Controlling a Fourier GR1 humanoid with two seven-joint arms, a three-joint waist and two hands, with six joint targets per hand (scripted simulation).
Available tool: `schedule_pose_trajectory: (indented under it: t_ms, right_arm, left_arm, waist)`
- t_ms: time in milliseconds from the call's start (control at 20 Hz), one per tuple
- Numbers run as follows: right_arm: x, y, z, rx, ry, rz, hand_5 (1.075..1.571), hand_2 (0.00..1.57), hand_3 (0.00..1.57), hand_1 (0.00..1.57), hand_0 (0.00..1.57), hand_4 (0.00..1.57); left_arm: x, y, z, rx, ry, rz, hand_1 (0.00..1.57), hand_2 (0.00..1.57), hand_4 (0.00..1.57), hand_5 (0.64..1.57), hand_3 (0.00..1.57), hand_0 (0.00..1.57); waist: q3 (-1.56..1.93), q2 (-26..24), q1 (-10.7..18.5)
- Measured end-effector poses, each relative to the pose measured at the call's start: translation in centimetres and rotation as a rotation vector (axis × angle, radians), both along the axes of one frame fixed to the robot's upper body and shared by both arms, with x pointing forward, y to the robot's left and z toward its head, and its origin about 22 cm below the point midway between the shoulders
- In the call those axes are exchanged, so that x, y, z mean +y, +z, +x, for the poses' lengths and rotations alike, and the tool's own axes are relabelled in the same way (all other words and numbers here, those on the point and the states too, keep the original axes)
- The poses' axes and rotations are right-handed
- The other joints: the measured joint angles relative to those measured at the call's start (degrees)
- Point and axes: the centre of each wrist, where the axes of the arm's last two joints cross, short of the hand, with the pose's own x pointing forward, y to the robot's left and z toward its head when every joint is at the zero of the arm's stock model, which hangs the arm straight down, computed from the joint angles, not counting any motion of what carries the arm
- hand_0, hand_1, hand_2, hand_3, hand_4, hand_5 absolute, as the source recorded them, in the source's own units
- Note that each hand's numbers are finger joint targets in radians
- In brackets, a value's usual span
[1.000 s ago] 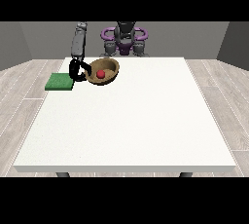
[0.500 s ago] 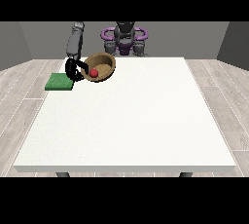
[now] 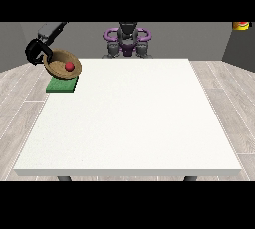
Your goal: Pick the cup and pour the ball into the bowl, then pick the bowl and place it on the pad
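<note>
I see the hand at the view's left (image 3: 36, 53) raised, fingers grasping one tilted bowl (image 3: 61, 65) with one ball (image 3: 69, 66) above one pad (image 3: 62, 85).

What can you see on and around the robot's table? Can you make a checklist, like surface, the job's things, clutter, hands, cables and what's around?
Surface: large white table, mostly bare.
Job's things: brown bowl with the red ball inside, tilted and held above the green pad at the table's far corner on the view's left. Whether the bowl touches the pad cannot be told. Cup: the small red and yellow thing at the upper right edge.
Clutter: nothing seen.
Hands: the hand at the view's left is at the bowl's rim, curled round it. The other hand: nothing seen.
Cables: nothing seen.
Surroundings: robot's body behind the table, wood-plank floor, grey walls.
</note>
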Motion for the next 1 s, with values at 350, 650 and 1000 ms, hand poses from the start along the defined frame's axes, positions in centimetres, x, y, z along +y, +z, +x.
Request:
schedule_pose_trajectory:
  t_ms: [350,650,1000]
  right_arm:
    - [0.3,-0.5,0.8,-0.041,-0.039,0.041,1.570,1.57,0.45,1.57,1.57,1.04]
    - [1.2,-1.4,1.6,-0.062,-0.058,0.089,1.571,1.57,0.60,1.57,1.57,0.99]
    - [-0.7,-1.2,1.1,-0.070,-0.162,0.122,1.554,1.57,0.98,1.57,1.57,0.00]
  left_arm:
    - [0.9,-0.7,-0.4,-0.032,0.004,0.015,0.00,0.00,1.21,1.556,0.00,0.00]
    - [1.2,-1.2,-0.5,-0.041,0.009,0.020,0.00,0.00,1.20,1.558,0.00,0.00]
    - [2.0,1.0,-0.9,-0.071,0.011,0.027,0.00,0.00,1.20,1.561,0.00,0.00]
  waist:
    - [-0.24,1.9,0.2]
    - [-0.47,2.0,0.2]
    - [-0.30,3.5,0.6]
